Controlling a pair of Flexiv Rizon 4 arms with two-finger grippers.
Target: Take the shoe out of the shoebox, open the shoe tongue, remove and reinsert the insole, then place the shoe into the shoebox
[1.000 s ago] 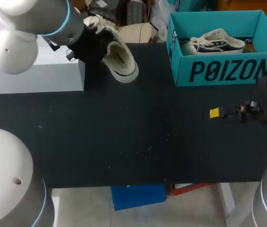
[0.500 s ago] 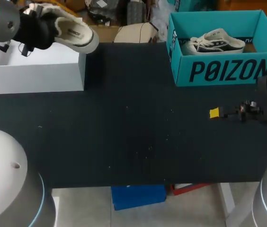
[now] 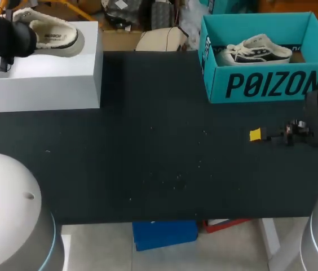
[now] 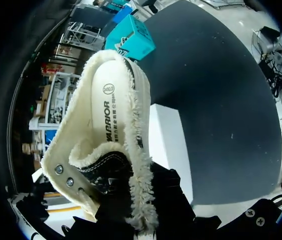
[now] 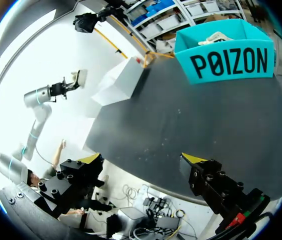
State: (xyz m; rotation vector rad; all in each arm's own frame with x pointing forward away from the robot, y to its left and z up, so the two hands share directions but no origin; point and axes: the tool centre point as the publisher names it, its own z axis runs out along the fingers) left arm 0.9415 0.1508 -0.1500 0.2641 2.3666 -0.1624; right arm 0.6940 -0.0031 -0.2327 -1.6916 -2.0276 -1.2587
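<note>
Black tabletop: left tool, clenched on the fleece-lined shoe, has swung from far centre to far left, now over the white box, well apart from the teal shoebox. Right tool stays released. Insole work probably follows.

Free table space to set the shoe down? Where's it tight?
Widest bare patch: the middle of the table, between the white box and the teal shoebox, running to the near edge. The box top in front of the held shoe is bare too. Tight: right side, where the right gripper sits before the shoebox.
</note>
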